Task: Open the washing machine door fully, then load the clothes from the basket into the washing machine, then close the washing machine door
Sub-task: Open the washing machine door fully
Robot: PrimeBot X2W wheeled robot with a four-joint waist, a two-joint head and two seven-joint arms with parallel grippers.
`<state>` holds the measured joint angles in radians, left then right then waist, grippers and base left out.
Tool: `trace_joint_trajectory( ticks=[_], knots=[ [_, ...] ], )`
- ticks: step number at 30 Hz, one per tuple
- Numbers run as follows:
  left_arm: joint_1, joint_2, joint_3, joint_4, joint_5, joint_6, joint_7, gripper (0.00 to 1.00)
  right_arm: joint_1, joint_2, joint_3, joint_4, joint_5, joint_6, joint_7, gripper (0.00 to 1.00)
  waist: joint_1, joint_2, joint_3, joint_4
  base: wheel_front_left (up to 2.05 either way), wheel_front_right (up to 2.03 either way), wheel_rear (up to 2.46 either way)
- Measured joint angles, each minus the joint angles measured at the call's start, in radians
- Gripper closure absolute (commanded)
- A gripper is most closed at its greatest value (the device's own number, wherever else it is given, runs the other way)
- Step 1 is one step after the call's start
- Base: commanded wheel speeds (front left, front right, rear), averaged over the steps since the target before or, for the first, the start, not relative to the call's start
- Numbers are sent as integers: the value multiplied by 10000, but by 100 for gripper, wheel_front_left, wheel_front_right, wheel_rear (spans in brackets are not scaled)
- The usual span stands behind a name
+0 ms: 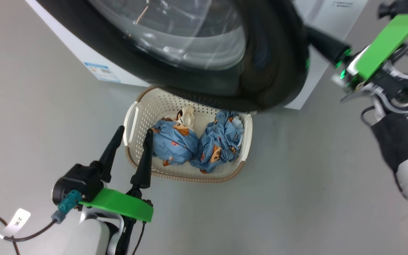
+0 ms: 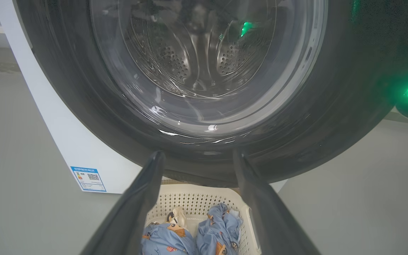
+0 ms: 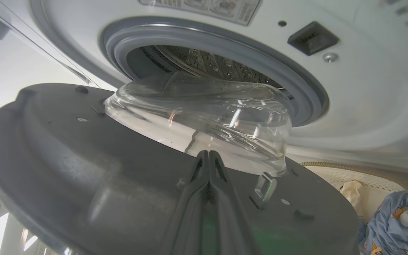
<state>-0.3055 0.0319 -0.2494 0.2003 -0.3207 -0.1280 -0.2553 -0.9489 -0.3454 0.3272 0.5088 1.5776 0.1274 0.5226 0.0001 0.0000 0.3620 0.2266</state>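
- Far left on the grey floor [image 1: 313, 170], a cable with a white tag [image 1: 18, 220] trails from the left arm.
- The left gripper [image 1: 135, 130] holds nothing. Its fingers are spread wide above the basket's near-left rim and point at the door.
- The washing machine [image 2: 58, 127] has a blue label sticker [image 1: 102, 72] low on its white front.
- The basket [image 1: 143, 113] sits on the floor just in front of the machine, with the clothes [image 1: 175, 141] bundled inside as two blue lumps and a cream piece.
- The washing machine door [image 1: 267, 71] stands partly open. Its black rim overhangs the basket's far end and stands between the left gripper and the drum [image 2: 197, 60].
- The right gripper [image 3: 208, 156] has its fingers pressed together and gripping nothing, behind the door against its grey inner face. Its tips are at the foot of the glass bowl [image 3: 204, 117], beside a small latch hook [image 3: 265, 184].
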Motion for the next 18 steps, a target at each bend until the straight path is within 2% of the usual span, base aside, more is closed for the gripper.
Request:
trace_joint_trajectory(
  ticks=[6,18],
  knots=[
    [267,2,86,21,92,0,0,0,642,405,362,-476,10,2,389,100,-1,0,-358,-162,0,0,0],
    [944,6,313,17,288,0,0,0,1908,704,761,-1438,65,0,834,100,0,0,-1018,-353,0,0,0]
  ],
)
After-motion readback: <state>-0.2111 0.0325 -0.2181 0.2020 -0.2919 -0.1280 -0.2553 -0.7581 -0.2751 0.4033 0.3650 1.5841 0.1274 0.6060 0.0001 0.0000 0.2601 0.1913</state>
